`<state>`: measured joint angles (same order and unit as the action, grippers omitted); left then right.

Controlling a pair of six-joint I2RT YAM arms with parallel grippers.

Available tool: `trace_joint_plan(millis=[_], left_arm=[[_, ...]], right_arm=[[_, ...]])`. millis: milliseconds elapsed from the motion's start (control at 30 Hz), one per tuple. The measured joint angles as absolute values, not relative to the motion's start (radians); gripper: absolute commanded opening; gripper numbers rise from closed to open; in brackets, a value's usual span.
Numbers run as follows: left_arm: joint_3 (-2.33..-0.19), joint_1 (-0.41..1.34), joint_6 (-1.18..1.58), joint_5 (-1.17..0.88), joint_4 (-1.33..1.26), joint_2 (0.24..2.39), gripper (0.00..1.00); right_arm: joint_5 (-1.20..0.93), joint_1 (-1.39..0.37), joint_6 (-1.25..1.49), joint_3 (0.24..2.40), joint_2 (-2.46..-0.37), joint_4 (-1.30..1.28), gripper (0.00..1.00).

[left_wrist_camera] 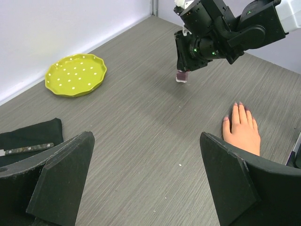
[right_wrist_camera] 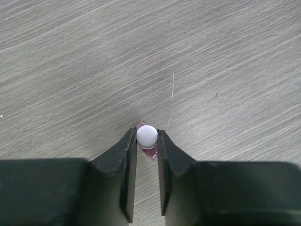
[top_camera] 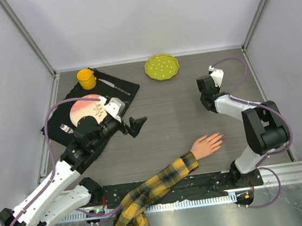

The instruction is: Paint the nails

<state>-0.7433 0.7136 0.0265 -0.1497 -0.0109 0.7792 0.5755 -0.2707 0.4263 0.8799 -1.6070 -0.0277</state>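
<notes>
Pointing right (tilted slightly away): nails (top_camera: 218, 137) | right gripper (right_wrist_camera: 146, 133) pinching bottle (right_wrist_camera: 149, 151)

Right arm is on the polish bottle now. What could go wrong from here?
1. The right gripper has its jaws pinched only on the small round cap of the bottle, so it could slip or tip.
2. The left gripper hangs open, well away, so nothing steadies the bottle if the cap is twisted.
</notes>
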Motion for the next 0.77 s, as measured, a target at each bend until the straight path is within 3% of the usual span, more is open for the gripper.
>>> trace_joint_plan(millis=[200,400,433,467,767], left_arm=[[-0.743,0.713,0.027,-0.15,-0.011,0.779,1.0],[-0.743,0.713,0.026,-0.15,-0.011,0.779,1.0],[-0.743,0.713,0.026,-0.15,-0.011,0.779,1.0],[-0.743,0.713,0.026,-0.15,-0.011,0.778,1.0],[-0.859,0.713,0.048,-0.113,0.043,0.775,1.0]], right_arm=[[0.558,-0.271,0.422,0.917,-1.613,-0.043,0.56],[0.547,-0.271,0.423,0.983,-1.602,-0.141,0.71],[0.546,-0.271,0.422,0.997,-1.591,-0.172,0.81],[0.543,-0.271,0.421,1.012,-1.57,-0.208,0.99],[0.468,-0.333,0.368,1.222,-1.154,-0.43,1.0]])
